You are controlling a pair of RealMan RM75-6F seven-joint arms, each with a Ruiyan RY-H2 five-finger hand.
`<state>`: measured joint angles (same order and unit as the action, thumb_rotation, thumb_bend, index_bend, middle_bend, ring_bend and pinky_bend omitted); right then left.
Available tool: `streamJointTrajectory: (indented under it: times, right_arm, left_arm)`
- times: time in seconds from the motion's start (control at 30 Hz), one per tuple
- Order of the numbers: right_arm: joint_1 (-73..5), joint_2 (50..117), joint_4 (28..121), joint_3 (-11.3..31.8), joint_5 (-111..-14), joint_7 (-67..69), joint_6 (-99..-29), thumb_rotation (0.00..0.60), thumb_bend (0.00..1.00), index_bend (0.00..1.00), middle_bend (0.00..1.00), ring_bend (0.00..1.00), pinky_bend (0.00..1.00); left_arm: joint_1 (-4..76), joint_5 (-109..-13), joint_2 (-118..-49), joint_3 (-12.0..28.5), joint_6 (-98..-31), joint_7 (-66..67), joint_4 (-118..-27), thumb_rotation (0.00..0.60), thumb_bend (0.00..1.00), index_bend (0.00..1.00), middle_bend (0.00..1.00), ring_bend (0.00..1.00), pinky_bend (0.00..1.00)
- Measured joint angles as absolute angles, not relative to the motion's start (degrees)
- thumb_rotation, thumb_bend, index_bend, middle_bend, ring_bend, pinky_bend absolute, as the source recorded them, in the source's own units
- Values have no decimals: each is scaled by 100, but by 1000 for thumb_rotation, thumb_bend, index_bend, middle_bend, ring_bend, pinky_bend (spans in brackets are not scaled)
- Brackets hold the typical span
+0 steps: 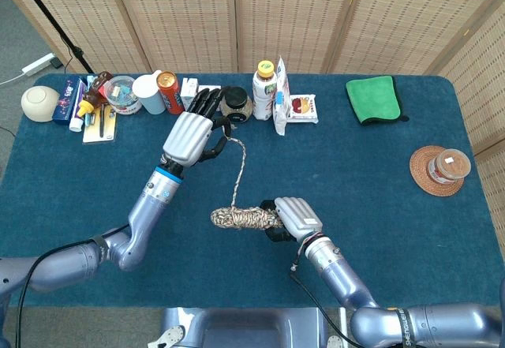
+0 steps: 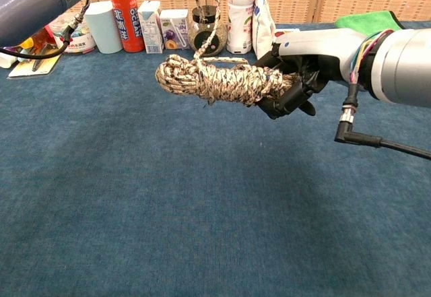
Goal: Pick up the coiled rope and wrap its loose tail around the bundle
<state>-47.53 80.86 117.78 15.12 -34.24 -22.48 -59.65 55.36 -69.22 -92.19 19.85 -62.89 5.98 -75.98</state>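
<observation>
Right hand [image 2: 293, 75] nearest the chest cam: fingers wrapped around the right end of the rope bundle [image 2: 219, 78], holding it roughly level and clear of the table [image 2: 202, 209]. In head view the same hand [image 1: 293, 218] sits at the bundle's right end [image 1: 243, 218], over the middle of the blue surface.

Tail [image 1: 238, 170] leaves the bundle near its left-middle and runs up and slightly left to the left hand [image 1: 193, 133]. Tail looks slack, curved. In chest view the tail [image 2: 210, 38] climbs out of the top of frame; one turn of it sits over the bundle where it leaves.

Left hand is raised above the bundle and toward the far side of the table, back of hand to the head cam. Dark fingers [image 1: 211, 103] are curled, with the tail's top end at the thumb side. It's pinching the tail, though the exact contact is hidden under the palm. Chest view only catches the bottom edge of that hand at top of frame.

Back row on the table, left to right: bowl [image 1: 40, 102], clutter of small packs, white cup [image 1: 148, 93], red can [image 1: 169, 91], dark jar [image 1: 236, 104], bottle [image 1: 266, 89], snack bag [image 1: 282, 95]. Green cloth [image 1: 373, 99] far right-centre. Wicker coaster with a tub [image 1: 447, 166] on it at the right edge.
</observation>
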Motion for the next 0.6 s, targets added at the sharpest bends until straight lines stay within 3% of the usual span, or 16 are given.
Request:
streamJointTrajectory:
  times: [0.33, 0.6]
  right_arm:
    - [-4811, 7824, 11949, 1961, -3019, -1708, -6006, 600, 807, 647, 638, 515, 719]
    - [-4990, 7807, 11684, 2209, -2438, -1554, -6141, 600, 807, 645, 638, 515, 719]
  left_arm:
    - [5402, -7163, -9692, 1404, -6073, 382, -6524, 600, 431, 651, 0, 0, 0]
    - [5173, -7929, -9861, 838, -6233, -15, -6087, 600, 432, 651, 0, 0, 0]
